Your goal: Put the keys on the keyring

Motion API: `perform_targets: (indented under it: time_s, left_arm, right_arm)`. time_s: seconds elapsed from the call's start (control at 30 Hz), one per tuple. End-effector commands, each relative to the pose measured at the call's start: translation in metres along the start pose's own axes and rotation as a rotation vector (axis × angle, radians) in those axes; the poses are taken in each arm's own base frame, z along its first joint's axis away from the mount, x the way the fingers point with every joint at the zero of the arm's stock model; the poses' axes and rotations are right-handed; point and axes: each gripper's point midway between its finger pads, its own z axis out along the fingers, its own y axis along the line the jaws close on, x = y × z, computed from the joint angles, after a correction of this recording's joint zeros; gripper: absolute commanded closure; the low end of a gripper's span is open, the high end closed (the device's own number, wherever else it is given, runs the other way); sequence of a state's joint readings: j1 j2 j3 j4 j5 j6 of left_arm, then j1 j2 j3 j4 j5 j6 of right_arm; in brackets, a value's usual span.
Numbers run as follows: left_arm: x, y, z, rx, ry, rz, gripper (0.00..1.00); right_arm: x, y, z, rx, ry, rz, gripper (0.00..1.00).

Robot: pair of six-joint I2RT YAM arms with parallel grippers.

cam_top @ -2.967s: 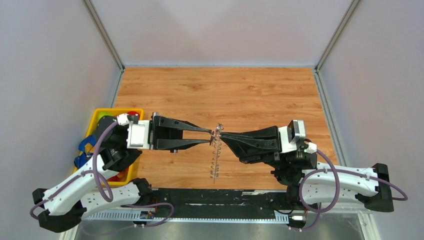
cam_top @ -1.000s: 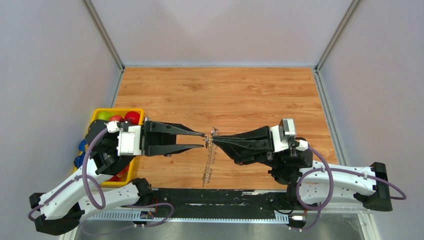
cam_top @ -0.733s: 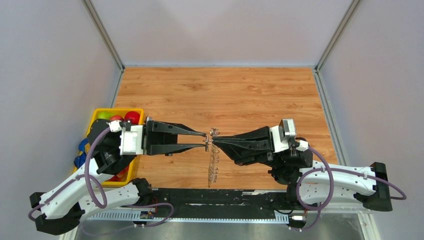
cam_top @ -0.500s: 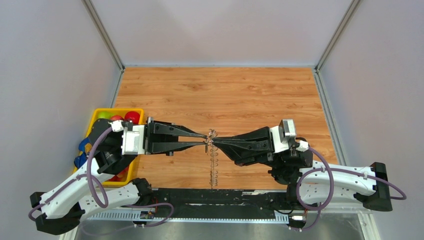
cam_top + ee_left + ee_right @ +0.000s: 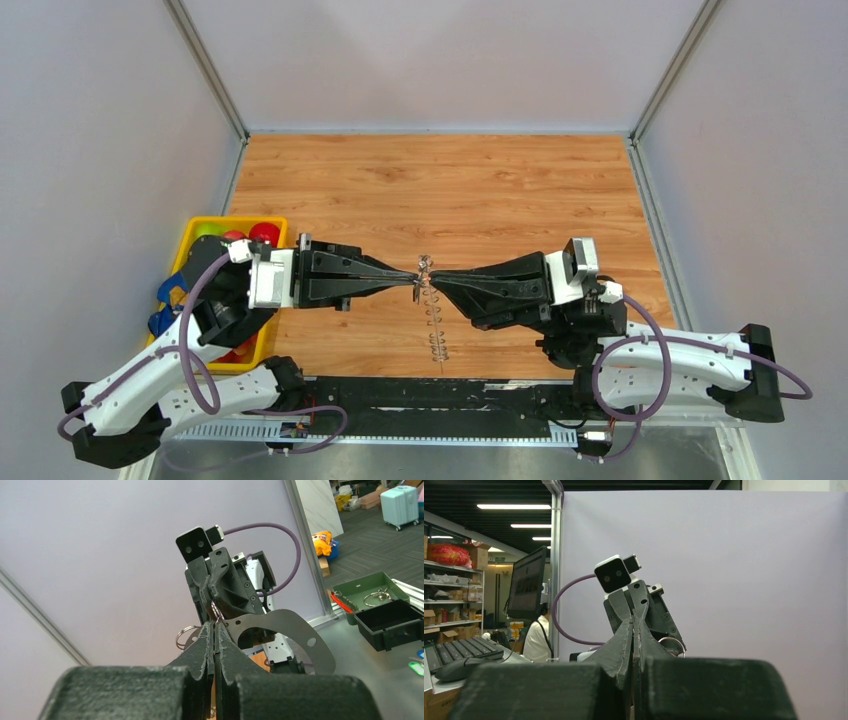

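Both grippers meet tip to tip above the middle of the table. The keyring (image 5: 435, 325) hangs edge-on below them as a thin jagged strip fringed with small silvery wire loops. My left gripper (image 5: 414, 279) is shut, its tips pinched at the ring's top. My right gripper (image 5: 433, 279) is shut on the same spot from the other side. In the left wrist view the keyring's thin grey hoop (image 5: 300, 630) curves away from my shut left gripper (image 5: 215, 628), with a small wire loop (image 5: 186, 636) beside it. The right wrist view shows the right gripper (image 5: 633, 625) shut.
A yellow bin (image 5: 190, 240) with red and green balls stands at the table's left edge, behind the left arm. Grey walls enclose the wooden table (image 5: 440, 180) on three sides. The arms' base rail (image 5: 420, 400) runs along the near edge.
My left gripper has shut its open fingers at the top of the keyring and shifted slightly right. The ring's lower end has swung to the right. The right gripper stayed shut.
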State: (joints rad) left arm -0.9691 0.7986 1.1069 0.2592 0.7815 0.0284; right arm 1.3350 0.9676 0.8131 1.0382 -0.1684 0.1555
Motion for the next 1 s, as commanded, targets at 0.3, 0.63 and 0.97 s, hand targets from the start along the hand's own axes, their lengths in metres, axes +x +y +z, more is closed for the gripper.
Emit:
perform_targets:
  time_s: [0.3,0.63,0.97]
  left_arm:
    - [0.001,-0.002,0.002,0.018,-0.014,0.009,1.00]
    - [-0.002,0.000,0.000,-0.005,-0.019,0.009,0.94]
    - [-0.004,0.002,0.000,-0.014,-0.023,-0.001,1.00]
  right_arm:
    - [-0.036,-0.002,0.016,0.017,-0.164,-0.031,1.00]
    - [-0.028,-0.002,0.016,0.022,-0.137,-0.032,1.00]
    - [-0.023,-0.003,0.015,0.033,-0.126,-0.029,1.00]
